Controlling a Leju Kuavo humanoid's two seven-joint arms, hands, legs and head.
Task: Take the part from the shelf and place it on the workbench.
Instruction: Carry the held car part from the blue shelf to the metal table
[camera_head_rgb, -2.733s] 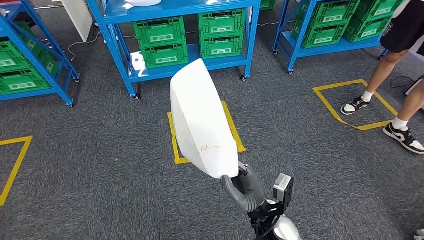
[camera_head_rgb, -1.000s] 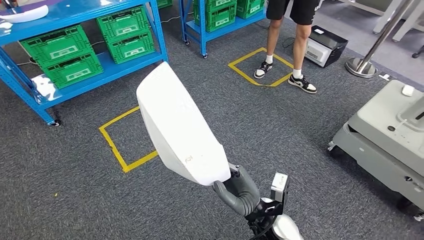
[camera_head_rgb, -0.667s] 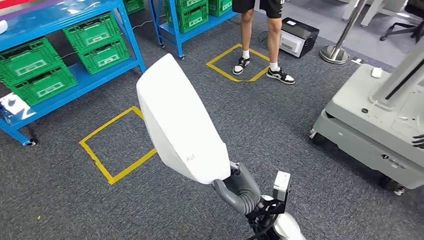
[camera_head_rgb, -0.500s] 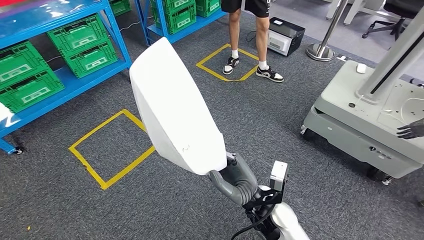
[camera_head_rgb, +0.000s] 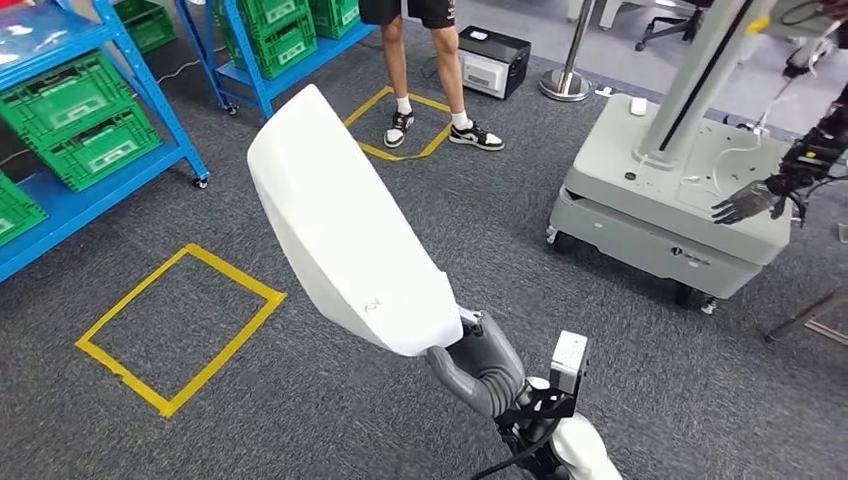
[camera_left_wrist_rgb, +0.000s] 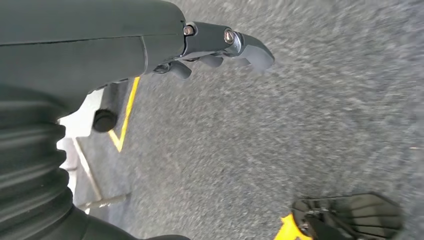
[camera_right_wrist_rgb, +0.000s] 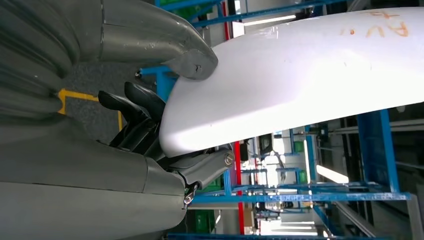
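Blue shelf (camera_head_rgb: 60, 195) far left with green crates (camera_head_rgb: 70, 110). Left hand (camera_left_wrist_rgb: 215, 47) hangs over carpet, fingers loosely curled, holding nothing as far as the blur allows. White part (camera_head_rgb: 345, 225) centre, tilted up, gripped at its lower end by right hand (camera_head_rgb: 480, 365). Carry step: keep that grip firm, part clear of the person (camera_head_rgb: 425, 70) and grey base (camera_head_rgb: 670, 200).

R arm comes up from below in head view, wrist bent, right hand (camera_head_rgb: 478, 362) raised fwd; thumb (camera_right_wrist_rgb: 192, 62) pressed on top of the white part (camera_head_rgb: 340, 225), dark fingers (camera_right_wrist_rgb: 132, 107) curled under its near end, firm grip. Left hand (camera_left_wrist_rgb: 200, 47) hangs w/ arm down over carpet, fingers loosely curled, apart, holding nothing.
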